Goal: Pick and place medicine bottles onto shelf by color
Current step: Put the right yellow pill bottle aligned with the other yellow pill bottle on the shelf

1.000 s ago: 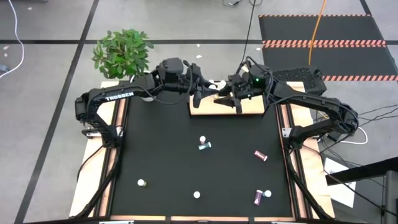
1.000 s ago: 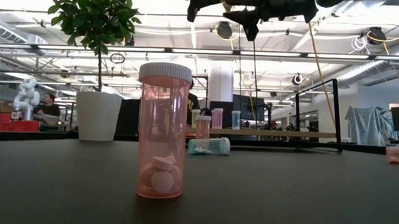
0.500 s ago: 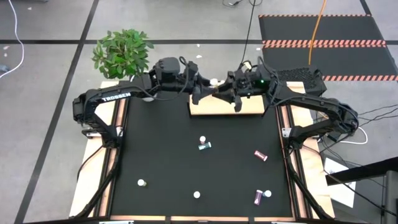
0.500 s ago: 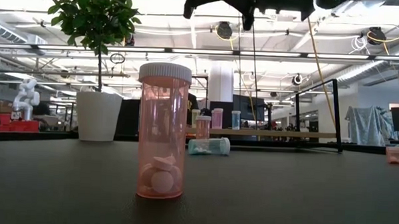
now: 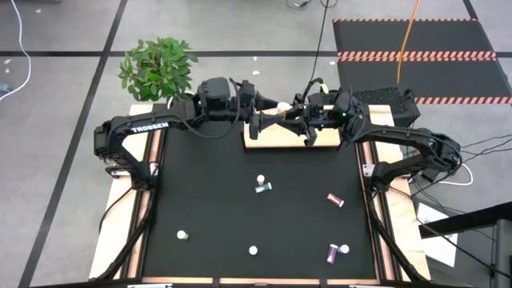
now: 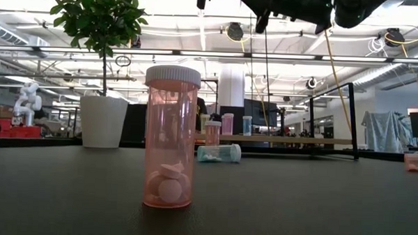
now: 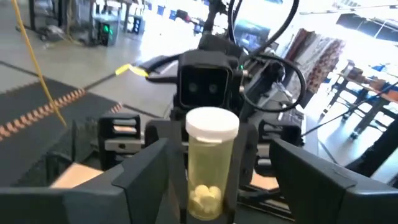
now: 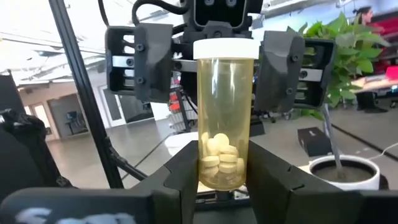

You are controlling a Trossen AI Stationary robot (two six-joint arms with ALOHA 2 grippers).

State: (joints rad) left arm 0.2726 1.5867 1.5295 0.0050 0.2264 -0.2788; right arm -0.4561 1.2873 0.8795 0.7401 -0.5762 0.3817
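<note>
Clear yellow plastic bottle (image 8: 225, 115), smooth cylinder with ribbed white cap and pale round pills at its base, upright and clamped between the right gripper (image 8: 225, 180) fingers, above the light-wood shelf (image 5: 276, 138). Left gripper (image 7: 208, 174) facing it, jaws spread wide to either side, not touching. "TROSSEN" legible on left arm. Open air around both.
</note>
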